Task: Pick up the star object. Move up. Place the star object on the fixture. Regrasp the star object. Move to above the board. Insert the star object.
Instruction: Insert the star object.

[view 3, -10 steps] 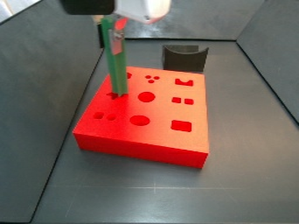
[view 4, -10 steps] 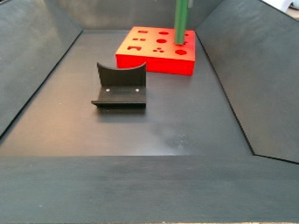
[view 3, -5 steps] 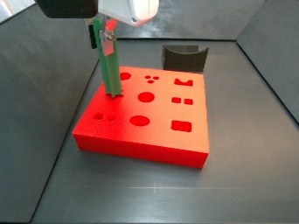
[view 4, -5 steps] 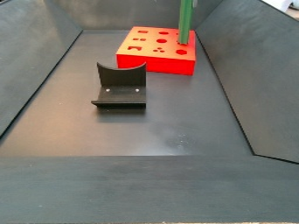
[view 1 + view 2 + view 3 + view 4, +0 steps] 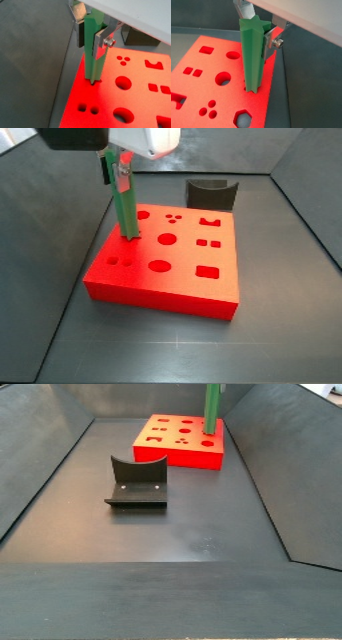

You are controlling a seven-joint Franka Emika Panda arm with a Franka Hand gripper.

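Right now I have the star object [image 5: 127, 205] standing upright, its long axis vertical, lower end down at the board [image 5: 181, 278] and upper end up between the fingers. In both wrist views the green peg [image 5: 92, 50] shows its ridged star profile running the whole length, and its tip sits at the star-shaped cut-out near one edge of the red slab [image 5: 218, 95]; I cannot tell how deep it has gone in. In a side view the peg [image 5: 211, 409] rises from near the middle of the board's right edge and leaves the frame at the top.

My gripper [image 5: 115, 166] hangs over that edge of the board, clamped on the upper part of the star object; a silver finger plate [image 5: 105, 36] with a screw head presses against one flank, and a dark pad shows on the other side.

Counting: one green peg, one red board, one fixture [image 5: 136, 481]. The fixture stands on the dark floor [image 5: 187, 534], well apart from the board, and shows behind the board in a side view [image 5: 211, 194]. On the board top I count about nine groups of cut-outs: circles, squares, small paired holes and a triple dot cluster [image 5: 210, 108].

I can read no writing or labels anywhere.
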